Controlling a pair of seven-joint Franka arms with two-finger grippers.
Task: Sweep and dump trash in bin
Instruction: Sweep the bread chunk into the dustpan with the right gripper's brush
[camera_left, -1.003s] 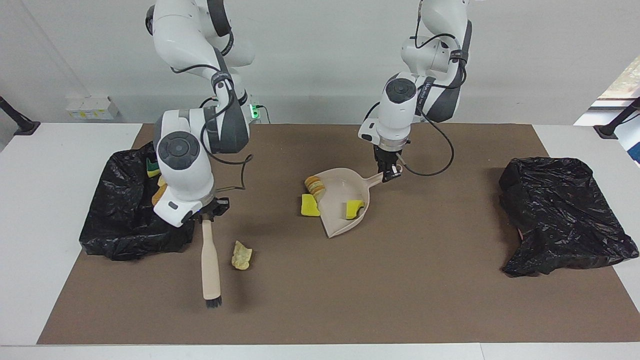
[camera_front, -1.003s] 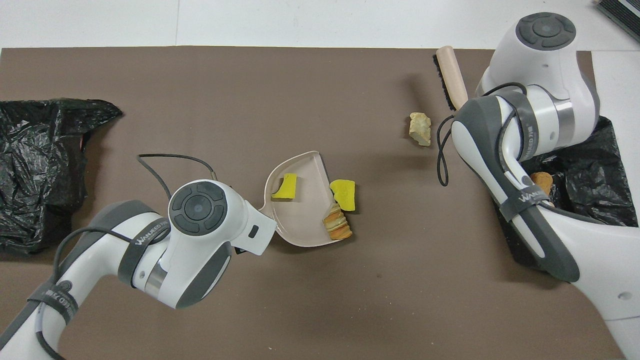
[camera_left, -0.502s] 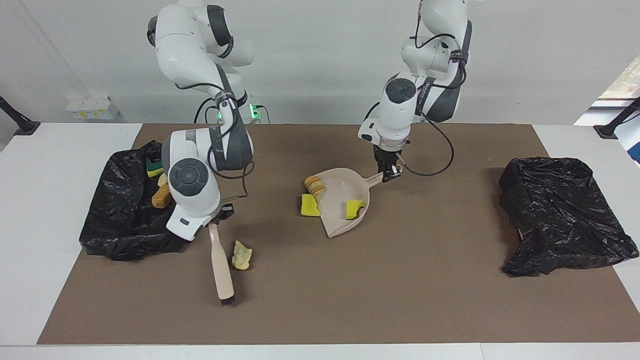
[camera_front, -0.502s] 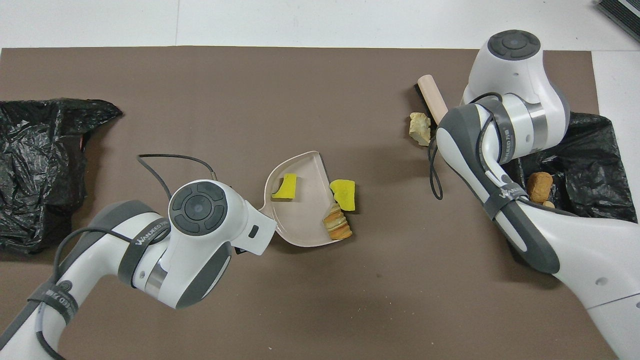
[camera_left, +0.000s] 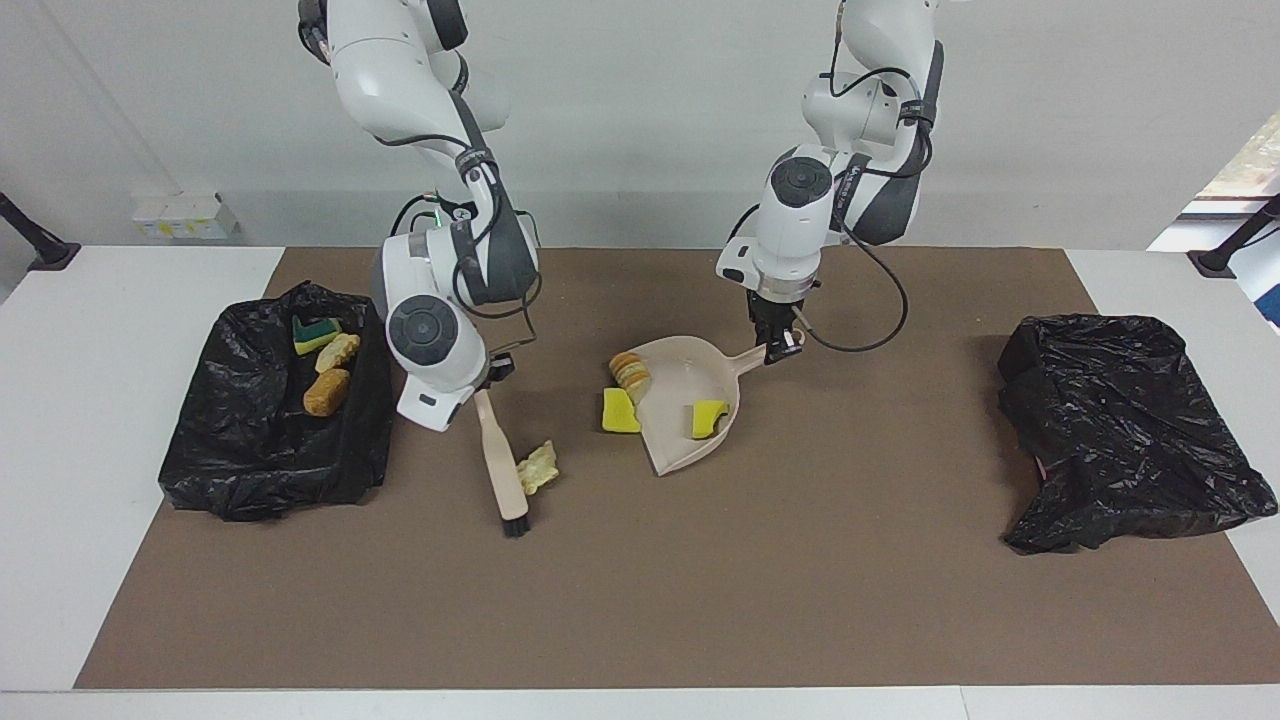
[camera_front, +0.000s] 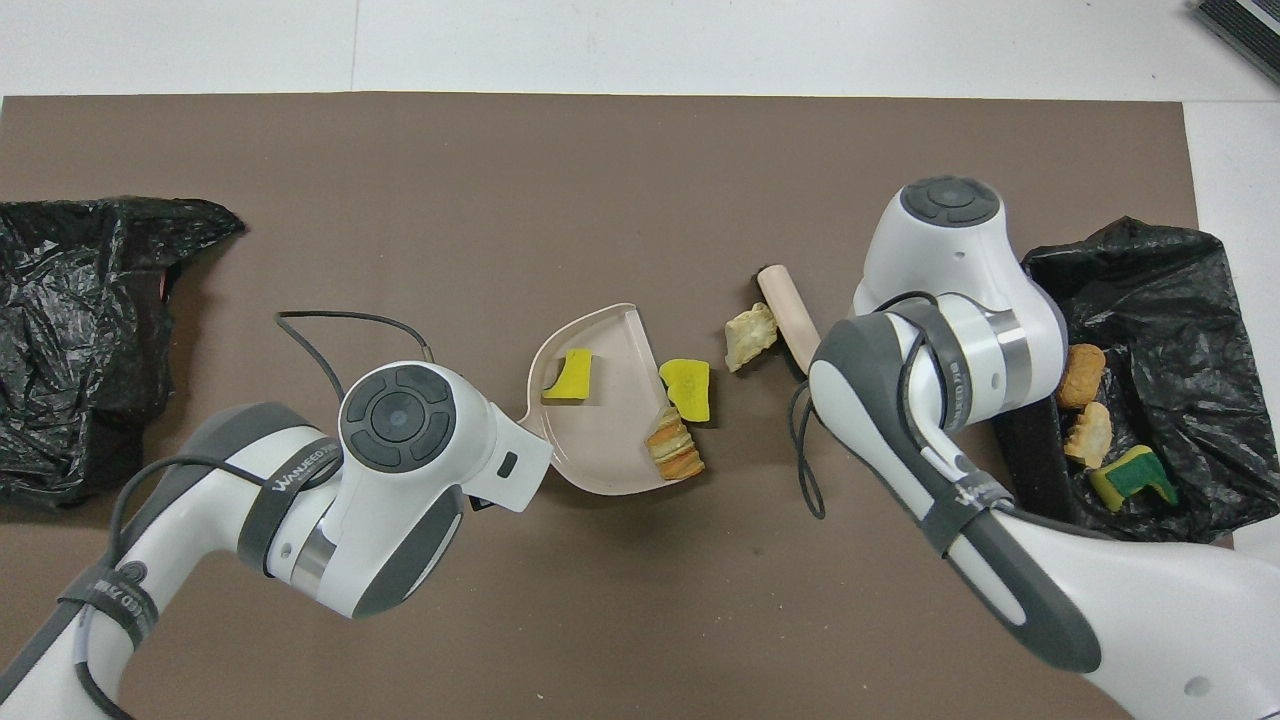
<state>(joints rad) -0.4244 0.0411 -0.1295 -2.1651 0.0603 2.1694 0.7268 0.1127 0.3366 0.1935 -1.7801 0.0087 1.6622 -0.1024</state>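
My right gripper (camera_left: 492, 380) is shut on the handle of a beige brush (camera_left: 500, 460) whose bristles rest on the mat. A pale tan trash lump (camera_left: 538, 467) touches the brush on the side toward the dustpan. My left gripper (camera_left: 778, 345) is shut on the handle of the beige dustpan (camera_left: 668, 445), which lies on the mat. One yellow sponge chunk (camera_left: 708, 418) lies in the pan. Another yellow sponge chunk (camera_left: 620, 410) and a layered bread lump (camera_left: 630, 372) sit at its mouth. The black-bag bin (camera_left: 250, 460) at the right arm's end holds three pieces, one green-backed (camera_front: 1130, 480).
A second crumpled black bag (camera_left: 1120, 430) lies at the left arm's end of the brown mat (camera_left: 800, 600). White table (camera_left: 80, 400) surrounds the mat. The left arm's cable (camera_front: 340, 318) loops over the mat near the dustpan.
The right arm swung the brush toward the dustpan, pushing the tan lump along the mat closer to the pan's mouth and uncovering the bin. The left arm and dustpan have not moved.
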